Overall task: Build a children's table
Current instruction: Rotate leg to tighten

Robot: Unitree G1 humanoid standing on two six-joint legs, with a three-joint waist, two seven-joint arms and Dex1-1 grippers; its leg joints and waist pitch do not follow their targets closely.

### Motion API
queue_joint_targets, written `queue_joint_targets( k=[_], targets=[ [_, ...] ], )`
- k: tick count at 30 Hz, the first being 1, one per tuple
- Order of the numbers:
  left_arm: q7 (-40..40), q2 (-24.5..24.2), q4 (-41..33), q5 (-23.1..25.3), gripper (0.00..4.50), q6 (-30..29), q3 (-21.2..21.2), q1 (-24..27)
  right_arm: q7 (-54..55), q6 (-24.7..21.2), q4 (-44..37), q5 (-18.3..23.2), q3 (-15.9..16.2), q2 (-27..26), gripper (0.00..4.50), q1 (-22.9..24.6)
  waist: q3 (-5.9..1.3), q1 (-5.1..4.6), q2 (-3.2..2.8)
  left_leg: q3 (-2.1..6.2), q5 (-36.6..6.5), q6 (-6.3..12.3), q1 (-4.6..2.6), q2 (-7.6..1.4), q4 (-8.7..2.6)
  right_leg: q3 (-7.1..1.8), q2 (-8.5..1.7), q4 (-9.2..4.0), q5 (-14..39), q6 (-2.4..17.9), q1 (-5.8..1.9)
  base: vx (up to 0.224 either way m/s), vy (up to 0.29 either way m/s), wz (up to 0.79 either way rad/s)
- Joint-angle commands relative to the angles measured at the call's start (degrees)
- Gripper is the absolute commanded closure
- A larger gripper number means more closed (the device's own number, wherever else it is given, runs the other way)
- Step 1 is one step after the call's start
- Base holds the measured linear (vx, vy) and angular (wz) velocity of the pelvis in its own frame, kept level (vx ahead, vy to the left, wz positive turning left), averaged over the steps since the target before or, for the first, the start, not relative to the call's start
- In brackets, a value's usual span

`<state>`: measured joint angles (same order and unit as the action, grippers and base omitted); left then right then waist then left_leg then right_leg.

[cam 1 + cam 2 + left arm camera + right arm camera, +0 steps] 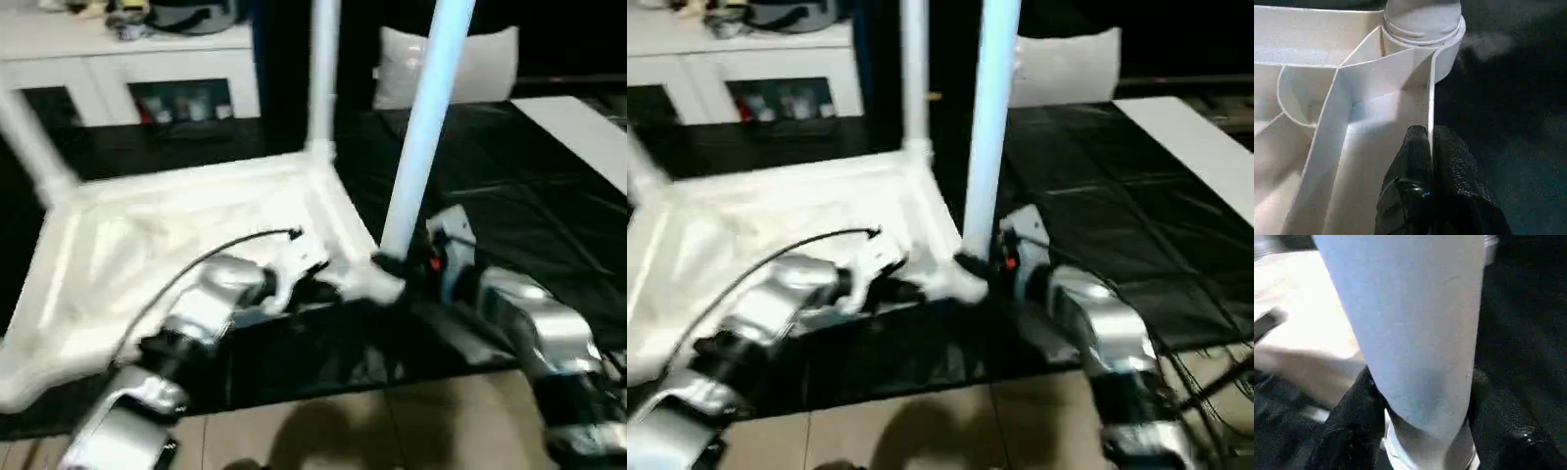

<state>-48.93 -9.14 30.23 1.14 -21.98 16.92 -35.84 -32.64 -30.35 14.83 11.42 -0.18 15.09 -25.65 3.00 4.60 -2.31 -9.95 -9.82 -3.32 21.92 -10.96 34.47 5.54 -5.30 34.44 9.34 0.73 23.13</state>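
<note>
The white plastic table (196,235) lies upside down on a glossy black sheet (509,196), its ribbed underside up, smooth tubular legs rising from round corner sockets. The left hand (1430,161) is pinched shut on a thin rim wall. The right hand (1420,431) clasps the near leg (423,127) at its base.

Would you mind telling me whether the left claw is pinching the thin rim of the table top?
Yes, in the left wrist view the left claw is closed on the thin rim of the table top.
</note>
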Motion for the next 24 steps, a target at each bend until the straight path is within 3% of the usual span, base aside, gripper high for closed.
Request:
queue_joint_targets(
  k=[1,3,6,8,9,16,20,23,24],
  targets=[
    [6.1,2.8,-1.4,-1.0,4.50,-1.4,-3.6,-2.3,6.1,2.0,4.8,-1.7,-0.1,-2.4,2.46,-0.7,-4.07,0.16,0.88,0.67,-13.3,0.41,-0.75,-1.53,-4.08,-2.43,-3.56,-5.28,22.0,7.8,-2.73,0.000,0.000,0.00],
    [6.6,3.5,-1.9,-0.9,4.50,-1.6,-3.4,-2.1,6.6,3.1,5.6,-1.3,-0.8,-3.3,2.46,-1.1,-4.28,0.28,0.79,0.62,-11.6,1.23,-0.55,-1.47,-3.94,-2.49,-3.58,-5.11,19.8,8.1,-2.94,0.000,0.000,0.00],
    [6.5,3.8,-2.6,-0.5,4.50,-1.6,-2.8,-1.7,6.4,3.1,5.8,-0.2,-1.7,-4.2,1.82,-1.5,-4.50,0.29,0.72,0.60,-8.7,2.86,-0.43,-1.65,-3.85,-2.57,-3.24,-4.25,12.3,10.2,-3.14,0.000,0.000,0.00],
    [5.9,3.2,-3.0,-0.1,4.50,-0.4,-2.0,-1.3,5.6,2.8,5.1,0.3,-1.7,-4.3,1.79,-1.4,-4.51,0.34,0.59,0.55,-8.3,3.51,-0.47,-1.70,-3.81,-2.60,-3.23,-4.08,10.7,11.2,-3.20,0.000,0.000,0.00],
    [5.6,3.0,-3.1,0.0,4.50,0.1,-1.8,-1.2,5.3,2.7,4.9,0.2,-1.5,-4.2,1.53,-1.3,-4.52,0.39,0.64,0.53,-8.2,3.59,-0.45,-1.72,-3.81,-2.60,-3.27,-4.02,10.4,11.4,-3.29,0.000,0.000,0.00],
    [-0.2,-0.6,-4.4,-0.3,4.50,4.5,0.2,0.4,-2.3,6.7,3.9,0.7,-0.2,-0.2,1.00,0.7,-4.23,0.55,0.56,0.54,-11.4,2.74,-0.65,-1.83,-4.04,-2.64,-3.42,-4.59,15.3,10.0,-3.23,0.000,0.000,0.00],
    [-4.6,-3.2,-4.3,-0.2,4.50,7.2,1.6,0.9,-11.7,9.0,1.6,1.0,1.9,5.4,0.69,2.5,-4.21,0.83,0.53,0.57,-11.2,3.11,-0.53,-1.91,-4.04,-2.67,-3.37,-4.32,13.8,10.3,-3.31,0.000,0.000,0.00],
    [-7.7,-5.3,-3.8,0.3,4.50,9.3,2.8,0.8,-17.4,8.6,0.1,2.3,2.4,8.7,0.53,3.1,-4.14,1.03,0.71,0.53,-11.7,3.78,-0.57,-1.93,-3.99,-2.69,-3.43,-4.43,15.0,10.1,-3.34,0.000,0.000,0.00],
    [-10.8,-6.9,-3.7,0.4,4.50,11.5,3.8,0.8,-22.2,8.2,-0.4,2.5,4.1,11.5,0.40,3.4,-4.17,1.11,0.69,0.56,-11.6,3.83,-0.57,-1.97,-3.97,-2.65,-3.44,-4.42,15.3,10.1,-3.28,0.000,0.000,0.00]
  ],
)
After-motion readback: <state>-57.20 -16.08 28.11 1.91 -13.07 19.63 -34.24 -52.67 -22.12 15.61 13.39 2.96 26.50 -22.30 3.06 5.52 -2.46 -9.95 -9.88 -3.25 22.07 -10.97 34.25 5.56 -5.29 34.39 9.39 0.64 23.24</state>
